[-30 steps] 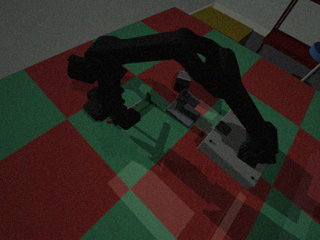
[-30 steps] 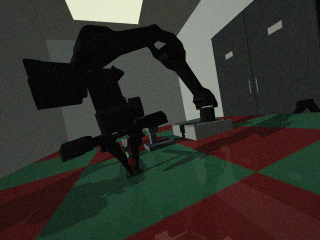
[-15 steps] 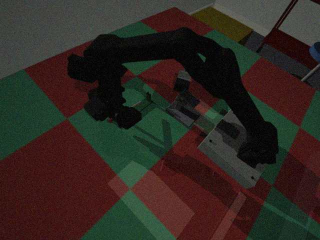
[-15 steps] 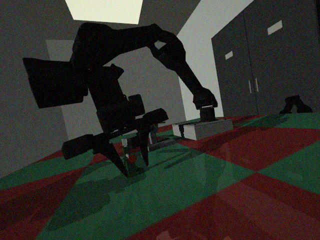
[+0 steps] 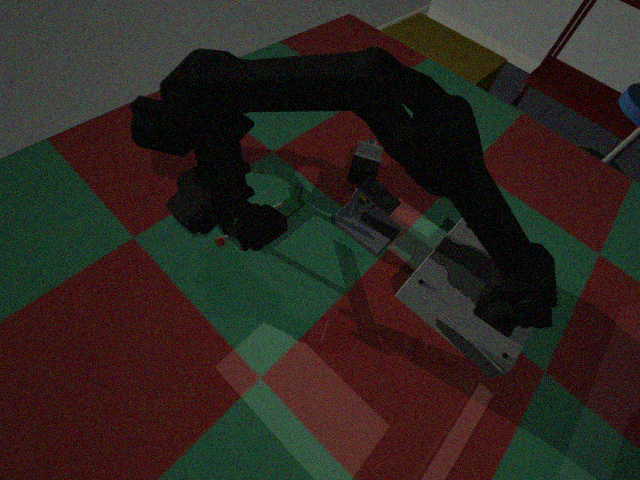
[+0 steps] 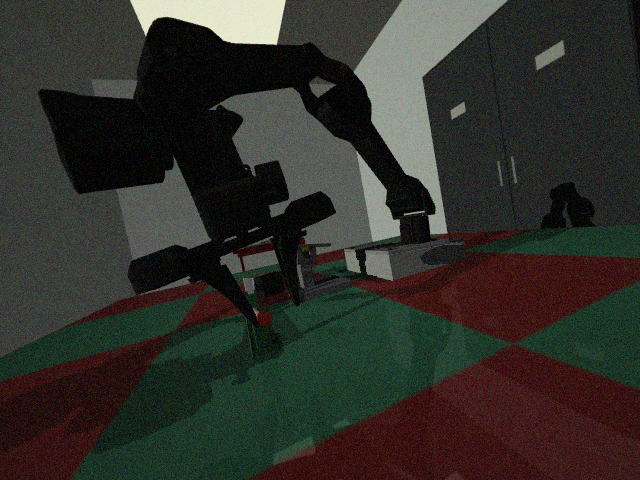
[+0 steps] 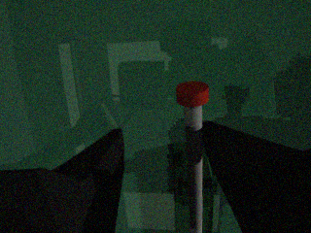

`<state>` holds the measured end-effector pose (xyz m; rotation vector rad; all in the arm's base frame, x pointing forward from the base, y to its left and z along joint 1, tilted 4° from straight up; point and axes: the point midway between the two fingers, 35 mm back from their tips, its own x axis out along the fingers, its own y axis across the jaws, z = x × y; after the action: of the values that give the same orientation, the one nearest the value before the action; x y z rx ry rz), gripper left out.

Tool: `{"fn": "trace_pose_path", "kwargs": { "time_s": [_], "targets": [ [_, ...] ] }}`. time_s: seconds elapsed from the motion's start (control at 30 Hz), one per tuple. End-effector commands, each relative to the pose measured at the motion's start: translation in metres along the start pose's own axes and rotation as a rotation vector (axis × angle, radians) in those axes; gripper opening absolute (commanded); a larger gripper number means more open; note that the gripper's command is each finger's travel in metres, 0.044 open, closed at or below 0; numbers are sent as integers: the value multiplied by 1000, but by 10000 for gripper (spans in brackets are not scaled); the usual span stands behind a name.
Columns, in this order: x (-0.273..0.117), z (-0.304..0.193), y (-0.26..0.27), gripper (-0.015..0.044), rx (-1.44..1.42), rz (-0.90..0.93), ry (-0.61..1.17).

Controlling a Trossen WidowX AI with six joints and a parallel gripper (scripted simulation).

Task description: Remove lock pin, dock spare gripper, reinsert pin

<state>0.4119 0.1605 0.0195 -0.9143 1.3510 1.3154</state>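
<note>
The lock pin, a pale rod with a red head (image 5: 220,241) (image 6: 264,317) (image 7: 192,94), lies at a low green rest (image 6: 263,342). My gripper (image 6: 277,313) (image 7: 162,133) is part open around the pin; the shaft is close against the right finger in the wrist view, with a gap to the left finger. Whether that finger touches it is unclear. The grey mount (image 5: 357,223) (image 6: 307,276) stands between the pin and the arm's base, with no red head showing at its dark socket. A dark block with a pale top (image 5: 366,159) (image 6: 269,284), apparently the spare gripper, is beside the mount, separate from it.
The arm's pale base block (image 5: 439,299) (image 6: 395,260) is beyond the mount. The arm arches over the mount. The floor has red and green squares with pale reflections. A yellow block (image 5: 444,46) and a red-framed rack (image 5: 573,90) stand at the back.
</note>
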Motion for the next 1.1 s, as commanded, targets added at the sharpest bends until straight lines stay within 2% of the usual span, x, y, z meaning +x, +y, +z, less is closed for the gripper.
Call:
{"fn": "trace_pose_path", "kwargs": {
  "time_s": [0.0, 0.6, 0.77, 0.83, 0.97, 1.07],
  "targets": [
    [-11, 1, 2, 200, 0, -2, -1],
    [-42, 0, 17, 200, 9, 35, 16],
    [-34, 0, 15, 331, 9, 39, 18],
    [-41, -5, 13, 279, -3, 24, -7],
    [-78, -35, 8, 180, -81, -90, -146],
    [-99, -54, 8, 180, -131, -172, -213]
  ]
}}
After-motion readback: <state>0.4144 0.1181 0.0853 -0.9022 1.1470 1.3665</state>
